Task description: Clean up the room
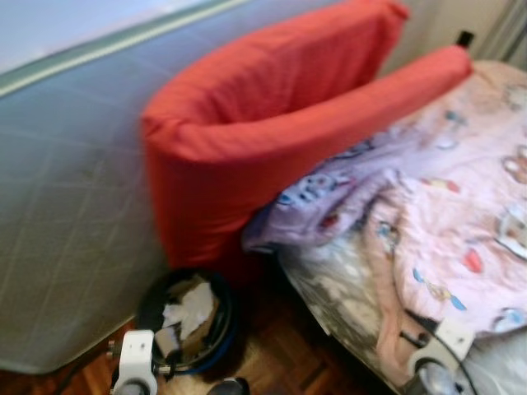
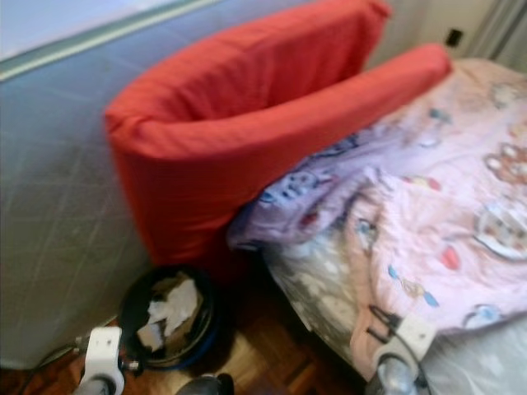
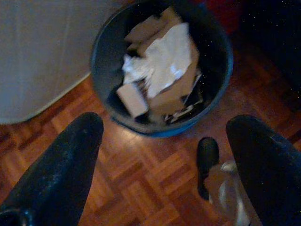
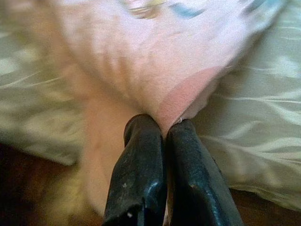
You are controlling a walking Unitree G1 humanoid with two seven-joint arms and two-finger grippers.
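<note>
Two black fingers of the right gripper (image 4: 163, 126) pressed together, pinching the pink blanket (image 4: 155, 61) at its edge, low right in the head views; left gripper (image 3: 164, 141) spread wide apart, holding nothing, low left, above the wood floor (image 3: 141, 183); round bin (image 1: 224, 317) full of paper scraps (image 3: 162, 66) at lower left, under a big red cushion (image 1: 272, 123); purple blanket (image 1: 329, 197) bunched mid-frame.

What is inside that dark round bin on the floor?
The bin holds crumpled white paper, brown cardboard pieces and a small pale box. Whatever lies beneath that pile is covered. The left gripper hangs open above the floor beside it.
</note>
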